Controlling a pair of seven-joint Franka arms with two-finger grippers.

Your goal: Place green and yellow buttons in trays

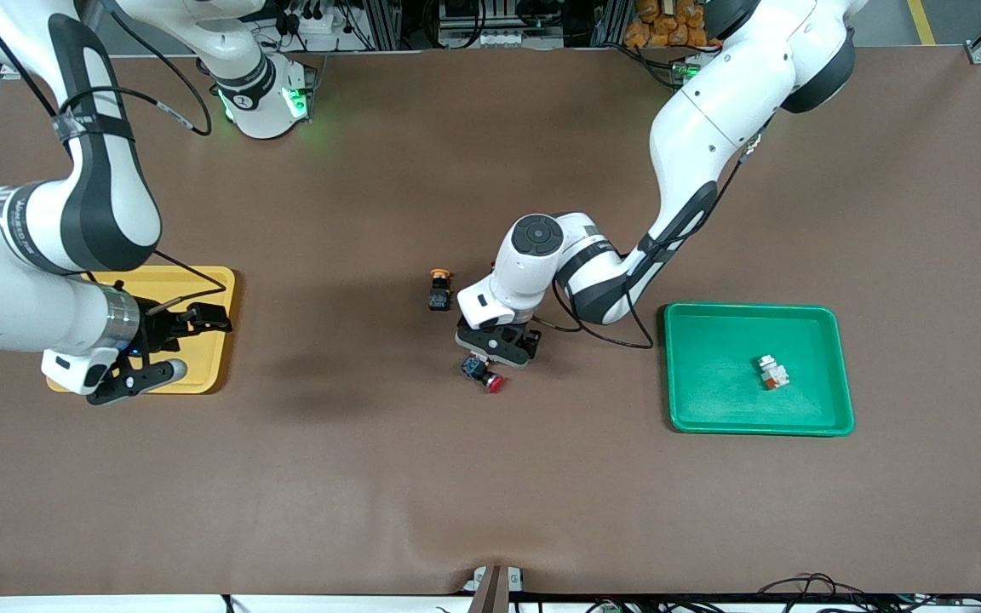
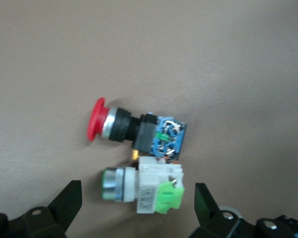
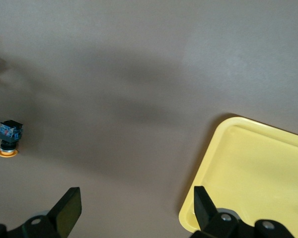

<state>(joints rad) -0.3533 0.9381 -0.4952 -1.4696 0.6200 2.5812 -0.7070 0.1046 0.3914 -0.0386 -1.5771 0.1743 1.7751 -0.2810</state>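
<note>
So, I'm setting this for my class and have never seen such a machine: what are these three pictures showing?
Two white robot arms work at a brown table. One picture looks down from a high camera facing them; the other two come from cameras on each arm's wrist.

The left gripper, fingers open, is over a whitish-silver push-button switch with a light-green cap, which lies beside a black switch with a red cap. A black switch with an orange-yellow cap lies close by.

The right gripper, also open, is at the edge of the shallow yellow plastic tray. The green plastic tray already holds one whitish switch. Nothing is held.
</note>
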